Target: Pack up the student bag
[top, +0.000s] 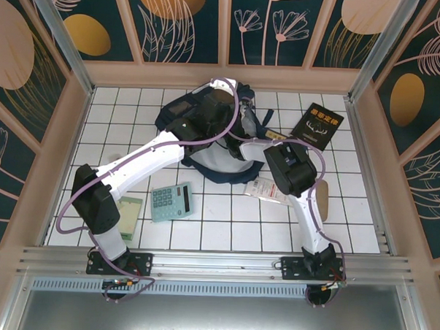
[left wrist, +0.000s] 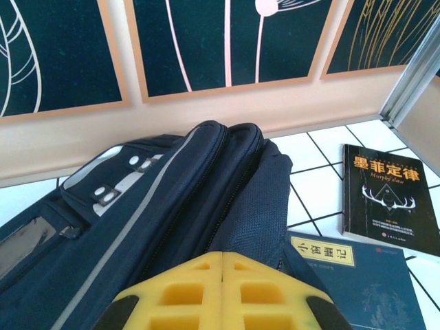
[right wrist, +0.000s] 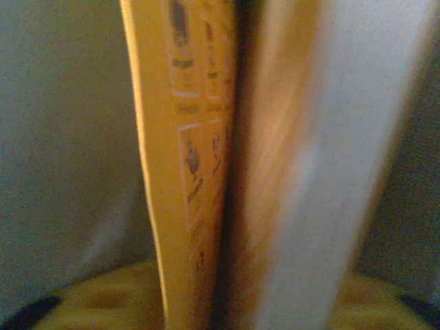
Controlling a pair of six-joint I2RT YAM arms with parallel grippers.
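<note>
From above, the student bag (top: 209, 161) lies at the back of the desk (top: 225, 224), with the left arm (top: 143, 158) and the right arm (top: 306, 205) reaching to it.

In the left wrist view, the left gripper (left wrist: 223, 292) has its jaws together at the bag's rim. If they slip off, the mouth could fall shut.

In the right wrist view, a yellow book (right wrist: 189, 172) stands inside the bag between the jaws of the right gripper (right wrist: 227, 309). Whether they clamp it I cannot tell, and if it is loose it may tip and jam.

The top camera looks down from above the 6 o'clock edge over the whole surface (top: 224, 231), sharing the student bag (left wrist: 158, 206) and black book (left wrist: 388, 199) with the close left wrist camera facing 12 o'clock, while the right wrist camera sits very near a blurred yellow cover (right wrist: 185, 172).
</note>
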